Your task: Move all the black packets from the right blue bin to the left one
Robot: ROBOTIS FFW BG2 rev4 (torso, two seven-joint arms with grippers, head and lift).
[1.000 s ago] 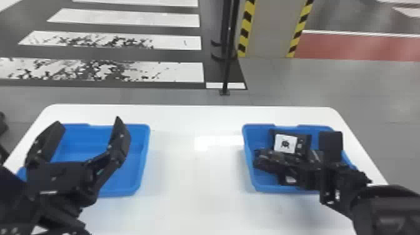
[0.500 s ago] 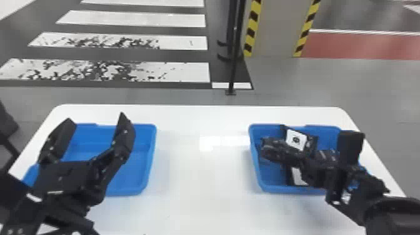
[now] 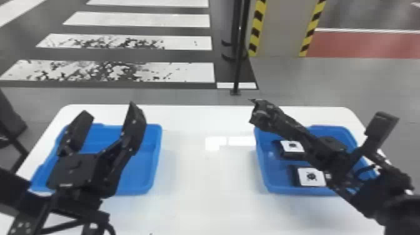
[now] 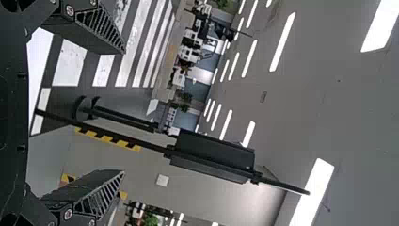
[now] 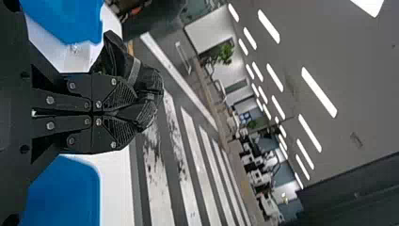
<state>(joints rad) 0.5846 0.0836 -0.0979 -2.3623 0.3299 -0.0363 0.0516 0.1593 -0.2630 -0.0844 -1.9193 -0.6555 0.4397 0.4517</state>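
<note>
Held packet: one black packet [image 5: 123,61] is gripped at the tip of the right tool [image 3: 261,117], above the far left part of the right blue bin [image 3: 264,175], as seen in the head view.
Its direction: in the head view a pointed corner is turned toward the left; the long axis cannot be told, as the packet is bent and partly covered by the fingers.
Its look: dark, creased and slightly glossy, with a grey band across it in the right wrist view.
Right tool: clenched on the packet, its fingers brought together, directed toward the far side of the worktop [image 3: 203,175].
Nearer packet in right bin: the black packet with a white label [image 3: 311,177] is laid flat, label up; a small black figure is printed on the label. Its right end is partly hidden, so its long axis cannot be told.
Farther packet in right bin: another labelled black packet [image 3: 290,154] is laid flat behind it, label up, partly covered by the right arm.
Left tool [image 3: 111,113]: released, its fingers spread wide above the left blue bin [image 3: 157,140].
Beyond the worktop: a black post [image 3: 239,47] is seen standing on the floor.
</note>
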